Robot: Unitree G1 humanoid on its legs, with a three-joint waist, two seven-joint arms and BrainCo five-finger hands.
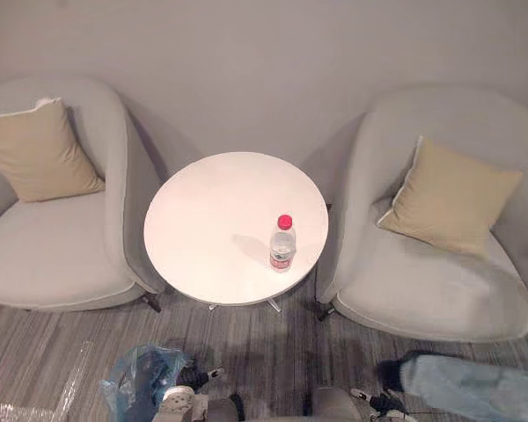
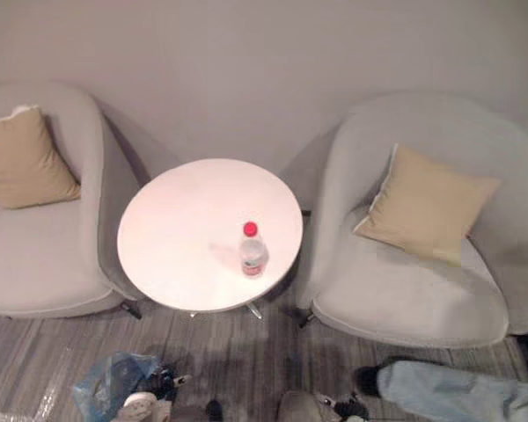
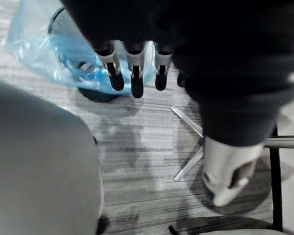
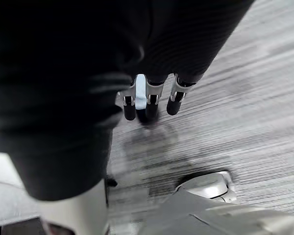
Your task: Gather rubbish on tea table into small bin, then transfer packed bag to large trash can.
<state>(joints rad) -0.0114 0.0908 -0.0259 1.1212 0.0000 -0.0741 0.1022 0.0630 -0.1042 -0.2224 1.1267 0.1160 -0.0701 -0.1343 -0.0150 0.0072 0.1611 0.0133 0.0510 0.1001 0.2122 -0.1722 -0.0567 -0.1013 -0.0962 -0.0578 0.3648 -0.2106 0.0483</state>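
- Left armchair (image 1: 62,255), grey, with a tan cushion (image 1: 37,151) leaning on its back, far left.
- Small bin (image 1: 163,391) on the floor (image 1: 273,343), near left, in front of the table. A blue bag (image 1: 132,374) lines it, loose and crumpled over the rim. Contents too unclear to tell.
- Left hand (image 3: 135,68): fingers straight, relaxed, hanging down, holding nothing. It's above the floor just beside the blue bag, not touching it.
- Table (image 1: 211,220), round and white, in the middle between the two chairs, with thin metal legs underneath.
- Bottle (image 1: 282,243), clear plastic with a red cap, upright on the table's near right part, a bit in from the edge. Nothing touches it, and it is well apart from the bin.
- Right hand (image 4: 152,100): fingers straight and loose, empty, hanging over bare floor.
- Right armchair (image 1: 422,281), grey, with a second tan cushion (image 1: 449,195) tilted against its back.
- Person's leg (image 1: 475,382) in light blue jeans, dark shoe, on the floor near right, in front of the right armchair.
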